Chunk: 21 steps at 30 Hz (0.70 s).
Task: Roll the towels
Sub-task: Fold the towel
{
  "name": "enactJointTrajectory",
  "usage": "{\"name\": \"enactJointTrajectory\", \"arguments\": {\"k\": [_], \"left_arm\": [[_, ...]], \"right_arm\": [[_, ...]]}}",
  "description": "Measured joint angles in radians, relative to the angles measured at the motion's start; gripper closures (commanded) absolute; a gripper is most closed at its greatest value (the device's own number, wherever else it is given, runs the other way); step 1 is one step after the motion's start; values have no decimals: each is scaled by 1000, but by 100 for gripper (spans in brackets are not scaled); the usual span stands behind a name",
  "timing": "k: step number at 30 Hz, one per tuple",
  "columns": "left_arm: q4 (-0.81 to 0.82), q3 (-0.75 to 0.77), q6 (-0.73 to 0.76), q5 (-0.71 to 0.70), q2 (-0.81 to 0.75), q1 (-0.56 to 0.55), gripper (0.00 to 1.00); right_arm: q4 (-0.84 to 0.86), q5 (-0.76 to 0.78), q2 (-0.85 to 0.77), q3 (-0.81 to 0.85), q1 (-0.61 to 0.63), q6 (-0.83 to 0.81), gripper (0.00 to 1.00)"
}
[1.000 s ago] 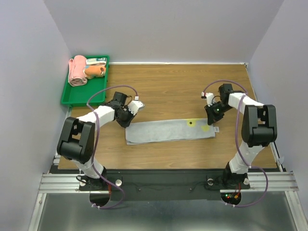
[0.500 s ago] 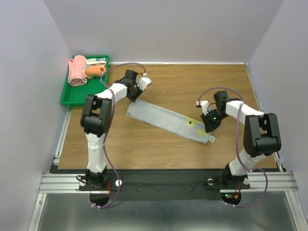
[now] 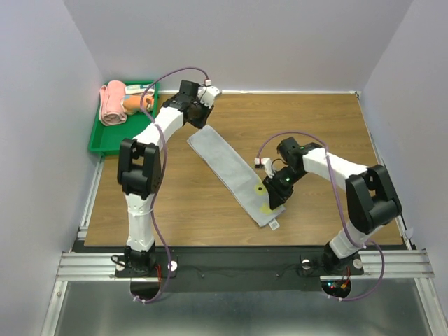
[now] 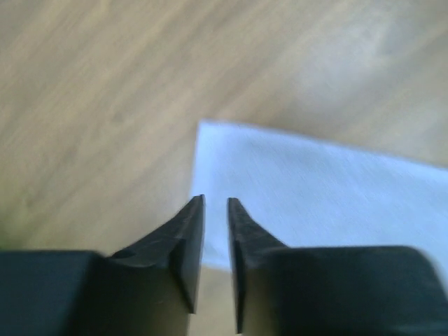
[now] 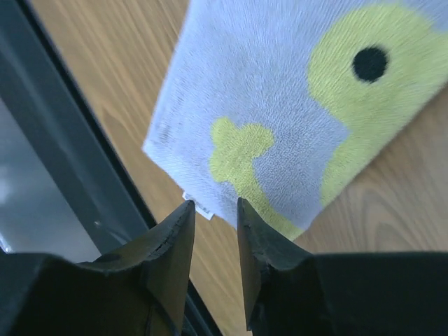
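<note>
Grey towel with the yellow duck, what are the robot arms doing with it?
The grey duck towel lies flat and slanted on the wooden table, not rolled yet. The left fingers hover open over its far corner, and the right fingers hover open over its near end. Neither holds it.

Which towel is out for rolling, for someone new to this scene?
On the wooden table, a long grey towel lies flat and diagonal in the middle. Yellow-green duck shapes mark its near end, and unlike the pink roll and orange towel bundled in the green tray, it is spread out.
</note>
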Motion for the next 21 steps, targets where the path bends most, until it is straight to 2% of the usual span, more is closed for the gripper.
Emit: {"name": "enactJointTrajectory", "arguments": {"k": [2, 4, 7, 8, 9, 15, 21], "left_arm": [[11, -149, -51, -5, -139, -6, 79], [35, -222, -98, -23, -209, -20, 83], [70, -325, -186, -47, -280, -57, 94], [86, -349, -215, -51, -279, -68, 99], [93, -363, -230, -52, -275, -75, 100], [92, -393, -334, -54, -158, -89, 100], [105, -371, -368, -54, -92, -87, 100]], "right_arm": [[-12, -29, -38, 26, -15, 15, 64], [-13, -47, -63, 51, -26, 27, 64], [-3, -57, -62, 94, -35, 48, 73], [5, -56, -46, 98, -36, 62, 79], [12, -51, -34, 97, -36, 70, 81], [126, 70, 58, 35, -36, 187, 87], [185, 78, 113, 30, -33, 237, 88]]}}
